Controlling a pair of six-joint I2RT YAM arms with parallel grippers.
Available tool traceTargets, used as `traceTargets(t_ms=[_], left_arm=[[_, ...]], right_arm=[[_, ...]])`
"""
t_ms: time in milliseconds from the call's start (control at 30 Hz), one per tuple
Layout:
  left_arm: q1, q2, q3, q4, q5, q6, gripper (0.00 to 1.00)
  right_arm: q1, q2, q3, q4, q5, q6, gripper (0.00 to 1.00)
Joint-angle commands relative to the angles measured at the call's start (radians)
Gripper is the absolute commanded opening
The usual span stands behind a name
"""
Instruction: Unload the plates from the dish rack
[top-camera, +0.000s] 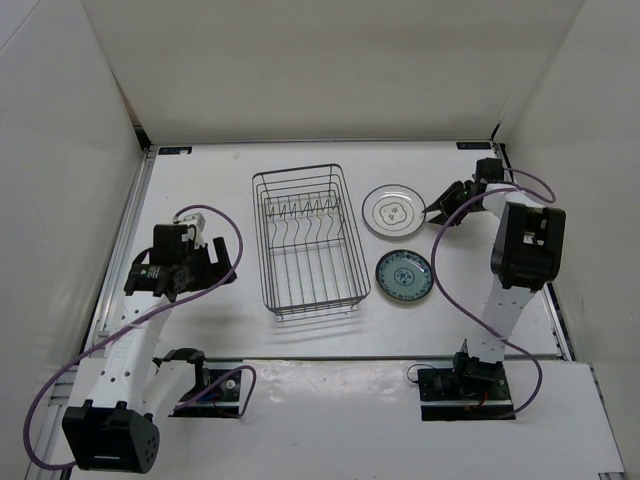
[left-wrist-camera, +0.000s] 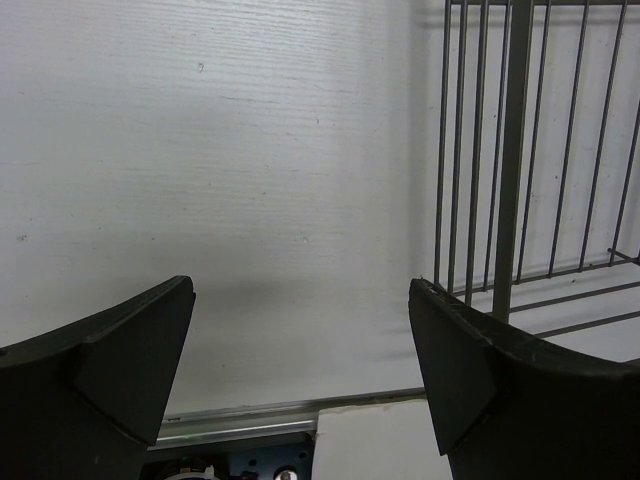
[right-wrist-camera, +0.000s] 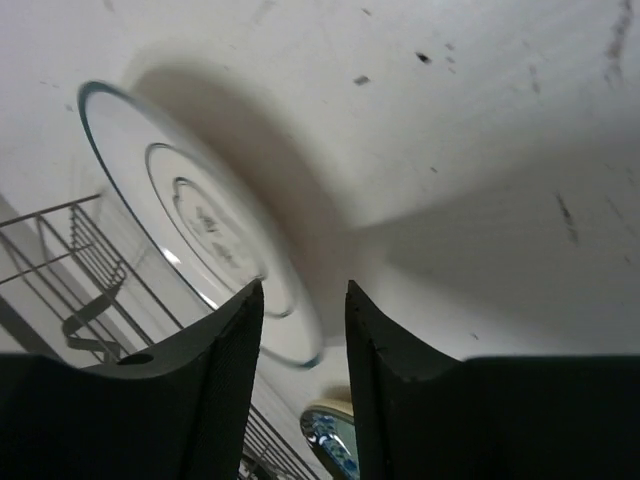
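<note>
— Where are the plates sitting?

— The white plate with grey rings is lying flat on the table, just beside the right side of the dish rack, toward the table's far edge. The teal-blue patterned plate is lying nearer the front edge, close to the white one but apart from it, also to the right of the rack.

— And the rack itself?

— It is standing around the middle of the table, long side running front to back, its divider prongs rising in the far half.

— What is the right gripper doing?

— It is hovering at the white plate's right rim. In the wrist view its fingers are standing slightly parted, daylight showing between them. The plate's rim is showing in that gap, blurred, and nothing is being pinched.

— The left gripper?

— It is waiting near the table's left edge, well apart from the plates, pointing toward the rack's left wall. Its fingers are spread wide, holding nothing, with only bare table between them.
</note>
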Motion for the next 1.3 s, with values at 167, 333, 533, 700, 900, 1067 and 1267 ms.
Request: traceTargets(t_ms=[167, 333, 533, 700, 900, 1067, 1267], left_arm=[[-0.001, 0.002, -0.002, 0.009, 0.000, 0.006, 0.99], [-0.003, -0.004, -0.002, 0.008, -0.006, 0.004, 0.99], [-0.001, 0.001, -0.002, 0.006, -0.017, 0.004, 0.99], [-0.003, 0.005, -0.002, 0.004, -0.015, 0.007, 0.99], [0.000, 0.005, -0.002, 0.003, -0.015, 0.009, 0.99], [-0.001, 0.005, 0.000, 0.006, -0.011, 0.007, 0.99], [-0.003, 0.008, -0.002, 0.003, -0.009, 0.010, 0.99]], right_arm=[[0.056, -0.156, 0.149, -0.212, 0.213, -0.134, 0.47], [0.168, -0.274, 0.171, -0.150, 0.112, -0.255, 0.53], [0.367, -0.307, 0.189, -0.205, 0.081, -0.301, 0.56], [0.487, -0.261, 0.139, -0.204, 0.116, -0.326, 0.57], [0.590, -0.227, 0.077, -0.184, 0.225, -0.332, 0.57], [0.624, -0.187, 0.070, -0.184, 0.268, -0.280, 0.43], [0.639, -0.198, 0.039, -0.163, 0.369, -0.195, 0.11]])
